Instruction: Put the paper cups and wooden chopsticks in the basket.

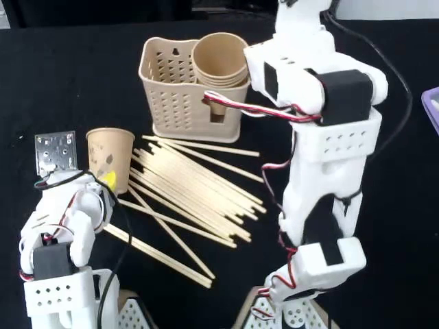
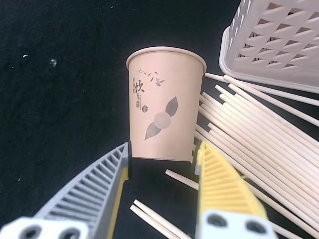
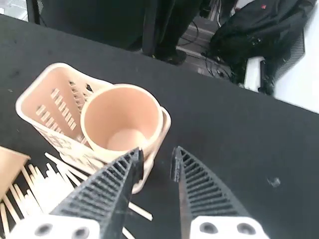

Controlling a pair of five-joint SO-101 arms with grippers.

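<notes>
High view: the right arm [image 1: 322, 89] covers the right wall of the basket [image 1: 164, 89] and the right edge of the stacked paper cups [image 1: 219, 58]. The left arm [image 1: 65, 219] hides the base of the single paper cup [image 1: 110, 151] and the left ends of the lowest wooden chopsticks [image 1: 192, 188]. A purple object [image 1: 432, 110], cut off by the right edge, cannot be identified. Left wrist view: the basket and chopsticks run out of frame. Right wrist view: the left pincer hides the basket's near corner
</notes>
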